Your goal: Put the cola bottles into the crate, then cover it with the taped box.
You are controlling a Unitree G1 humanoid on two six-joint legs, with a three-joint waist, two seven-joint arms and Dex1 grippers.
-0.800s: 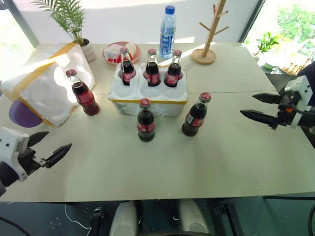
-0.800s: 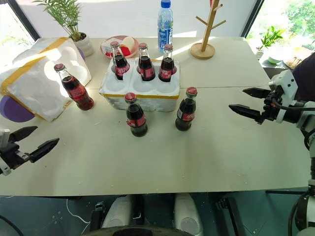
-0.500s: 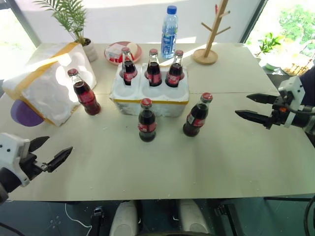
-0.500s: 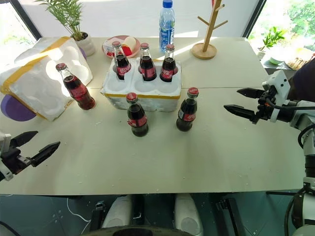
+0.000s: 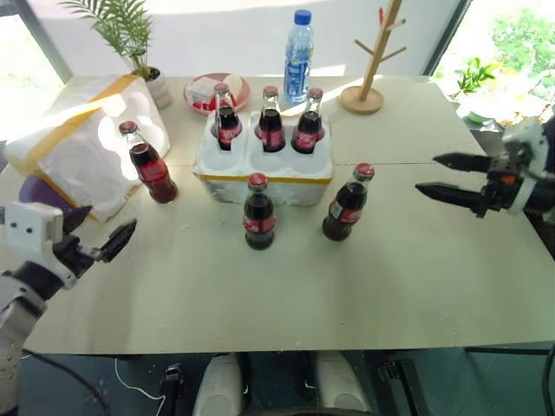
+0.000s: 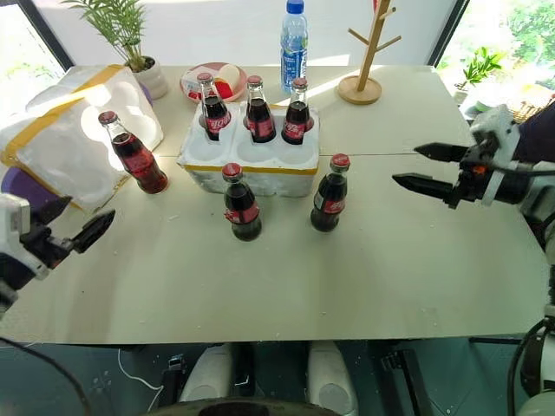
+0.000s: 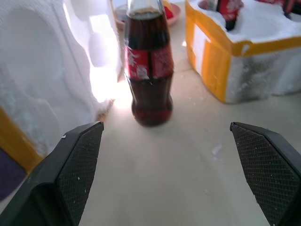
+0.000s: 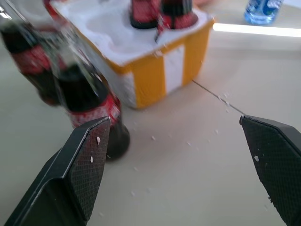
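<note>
Left pincer [image 5: 102, 227] and right pincer [image 5: 440, 176] gape empty.

Three cola bottles [image 5: 258, 211] stand loose on the table [image 5: 260, 295], two just before the crate [image 5: 263, 165]; bare tabletop lies open between both spread-fingered grippers.

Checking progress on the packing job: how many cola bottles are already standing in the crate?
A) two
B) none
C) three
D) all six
C: three cola bottles stand in the back row of the crate, while the other three stand on the table, one by the taped box and two in front of the crate.
</note>
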